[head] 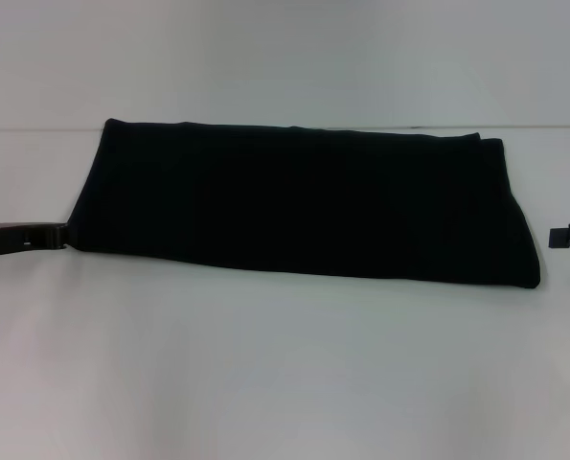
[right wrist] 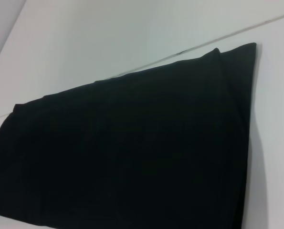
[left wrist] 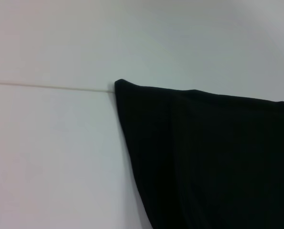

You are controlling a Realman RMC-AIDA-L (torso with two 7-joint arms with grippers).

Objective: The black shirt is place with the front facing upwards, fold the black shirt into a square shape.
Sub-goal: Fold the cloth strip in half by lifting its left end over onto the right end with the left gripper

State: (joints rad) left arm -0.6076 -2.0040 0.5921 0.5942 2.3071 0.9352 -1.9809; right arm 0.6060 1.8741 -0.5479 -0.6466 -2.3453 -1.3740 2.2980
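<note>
The black shirt (head: pixel 304 206) lies folded into a long band between both grippers; a crosswise fold remains. Left gripper (head: pixel 62 235) touches its corner, right gripper (head: pixel 557 237) stays apart; I cannot tell their jaws.

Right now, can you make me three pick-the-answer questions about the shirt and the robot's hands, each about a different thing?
1. Where is the left gripper?
A. At the black shirt's left end
B. On top of the shirt's middle
C. Behind the shirt

2. What colour is the shirt?
A. Red
B. Black
C. Yellow

3. How does the shirt lie on the white table?
A. Crumpled in a ball
B. Spread fully open with sleeves out
C. Folded into a long flat band

Answers: 1 A, its tip sits by the shirt's left near corner. 2 B, the cloth is plain black. 3 C, it is one wide strip. The right gripper waits off the right end.
</note>
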